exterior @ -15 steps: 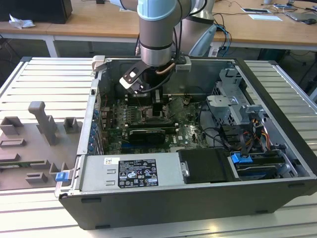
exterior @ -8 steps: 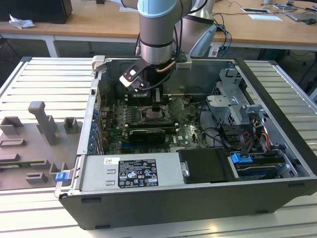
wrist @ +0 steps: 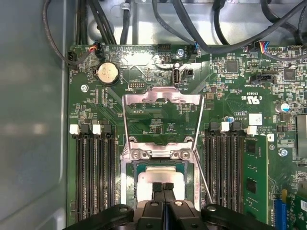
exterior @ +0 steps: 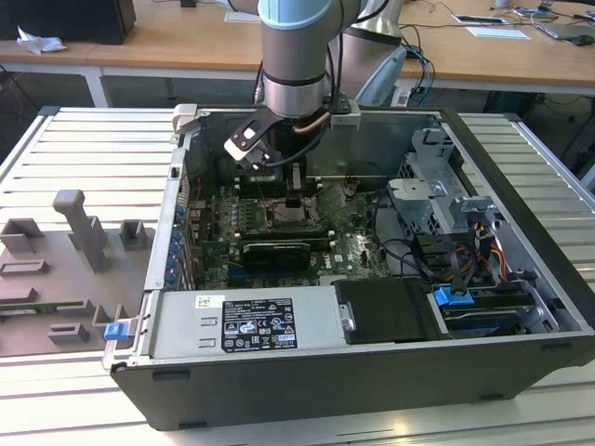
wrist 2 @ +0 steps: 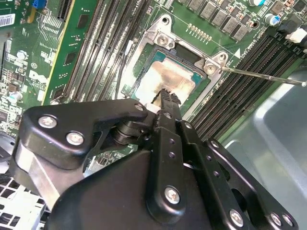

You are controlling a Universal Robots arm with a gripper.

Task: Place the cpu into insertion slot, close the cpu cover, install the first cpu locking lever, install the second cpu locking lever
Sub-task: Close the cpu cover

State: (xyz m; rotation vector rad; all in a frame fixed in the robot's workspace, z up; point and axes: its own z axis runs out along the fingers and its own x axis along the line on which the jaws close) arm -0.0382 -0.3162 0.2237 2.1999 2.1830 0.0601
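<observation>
Writing: black sticker point(exterior: 256, 325) crowded with small print and symbols on the grey power supply box point(exterior: 186, 325), at the near edge of the open computer case point(exterior: 521, 158) in the exterior view; white lettering point(wrist: 253, 98) printed on the green motherboard point(wrist: 225, 96), just beside a small white label point(wrist: 255, 118), in the first wrist view.

Cpu position: cpu point(wrist: 147, 176) point(wrist 2: 175, 76) lying flat in the insertion slot point(wrist: 158, 154), pale smeared top facing up, green edge visible along one side, directly under the fingertips in both wrist views.

Cover: cpu cover point(wrist: 162, 98) swung open on its hinge, away from the slot, square cut-out framing bare board.

Lever: thin locking lever point(wrist 2: 261, 76) point(wrist: 205, 184) unlatched, angled out past the socket corner over the memory slots point(wrist: 93, 177).

Surroundings: slot flanked on both sides by the long black memory slots; round coin battery point(wrist: 107, 73) beyond the open cover.

Gripper point(wrist: 163, 185) point(wrist 2: 165, 93) point(exterior: 294, 197): pointing straight down inside the case, the two black fingers pressed together with no gap, nothing clamped between.

Contact: tips at the middle of the cpu top; touching or a hair above, cannot tell.
</observation>
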